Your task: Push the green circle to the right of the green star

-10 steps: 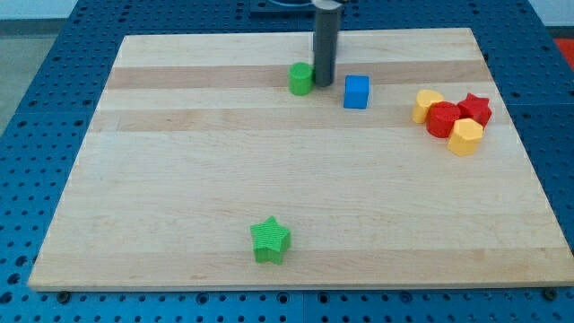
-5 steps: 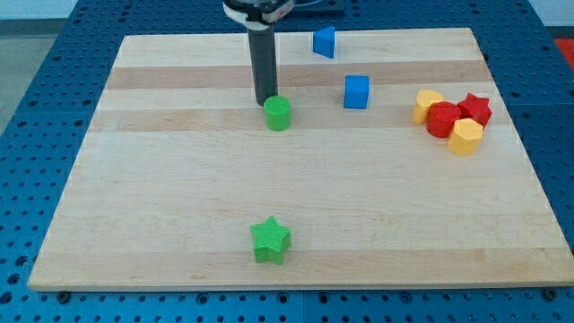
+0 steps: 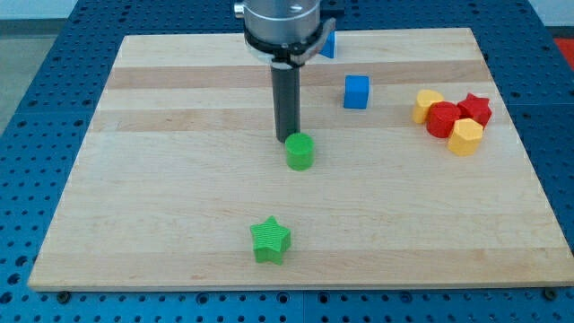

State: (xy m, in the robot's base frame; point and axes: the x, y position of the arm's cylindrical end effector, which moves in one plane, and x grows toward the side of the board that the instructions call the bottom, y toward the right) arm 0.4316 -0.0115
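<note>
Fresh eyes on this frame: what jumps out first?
The dark rod coming down from the view's top, my tip right behind the green circle near the board's middle. Next, the green star alone near the view's bottom edge. Then the tight red-and-yellow cluster at the view's right, with a blue cube to its left.

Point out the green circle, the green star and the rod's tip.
green circle (image 3: 300, 152), camera view, on its side face.
green star (image 3: 270, 239), camera view, on its top centre.
my tip (image 3: 286, 138), camera view, on the rod's very end.
</note>
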